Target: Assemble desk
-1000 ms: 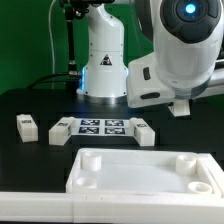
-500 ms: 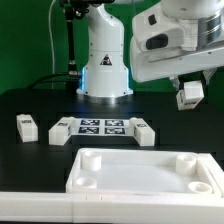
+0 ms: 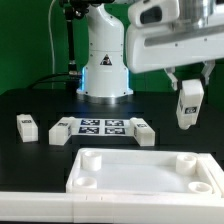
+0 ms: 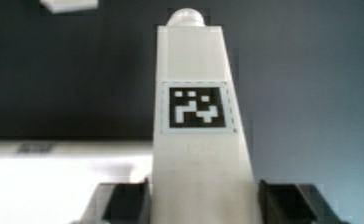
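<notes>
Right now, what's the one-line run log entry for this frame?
phase: carrying leg | gripper: shut on leg, upright, off the table | tabletop: no legs fitted | loose legs: three, lying beside marker board

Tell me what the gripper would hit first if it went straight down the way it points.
The gripper holds a leg pointing down, so the leg's lower end would touch first. It looks to meet the black table just behind the tabletop, or perhaps its far corner socket; depth is unclear.
</notes>
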You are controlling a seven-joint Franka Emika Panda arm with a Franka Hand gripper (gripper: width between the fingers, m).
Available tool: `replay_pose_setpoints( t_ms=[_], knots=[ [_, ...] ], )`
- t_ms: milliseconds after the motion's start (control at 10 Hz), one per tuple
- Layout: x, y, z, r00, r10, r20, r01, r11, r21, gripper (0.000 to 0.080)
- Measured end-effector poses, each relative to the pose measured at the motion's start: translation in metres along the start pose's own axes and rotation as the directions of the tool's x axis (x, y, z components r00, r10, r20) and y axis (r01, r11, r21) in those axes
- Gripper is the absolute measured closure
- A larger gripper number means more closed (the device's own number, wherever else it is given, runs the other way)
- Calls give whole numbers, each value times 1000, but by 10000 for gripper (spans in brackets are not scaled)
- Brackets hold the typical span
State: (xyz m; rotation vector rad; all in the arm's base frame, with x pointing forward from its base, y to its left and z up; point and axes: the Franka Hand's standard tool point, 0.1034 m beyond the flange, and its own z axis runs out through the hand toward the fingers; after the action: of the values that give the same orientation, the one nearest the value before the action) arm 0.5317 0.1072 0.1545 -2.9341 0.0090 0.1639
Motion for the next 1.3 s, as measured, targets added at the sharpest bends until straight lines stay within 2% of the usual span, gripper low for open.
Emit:
replay_pose_setpoints(
  t_ms=[200,300,400,500,600,700,800,1100,1200,1300],
  knots=[
    [18,-2,-25,991,-16,-132,15,1000,-8,511],
    [23,-1,-25,975,-16,-222,13,1000,-17,511],
    [20,1,-21,968,-18,-251,13,1000,-23,511],
    [27,2,-23,940,-24,-339,13,999,-33,511],
    [33,5,-25,914,-61,-400,42,998,-56,511],
    [41,9,-32,914,-109,-391,86,994,-74,511],
    [56,9,-46,904,-133,-406,109,991,-82,511],
    [55,10,-42,907,-132,-400,109,991,-81,511],
    [57,11,-39,905,-149,-399,123,988,-89,511],
    [65,13,-33,896,-192,-401,161,981,-109,511]
  ],
)
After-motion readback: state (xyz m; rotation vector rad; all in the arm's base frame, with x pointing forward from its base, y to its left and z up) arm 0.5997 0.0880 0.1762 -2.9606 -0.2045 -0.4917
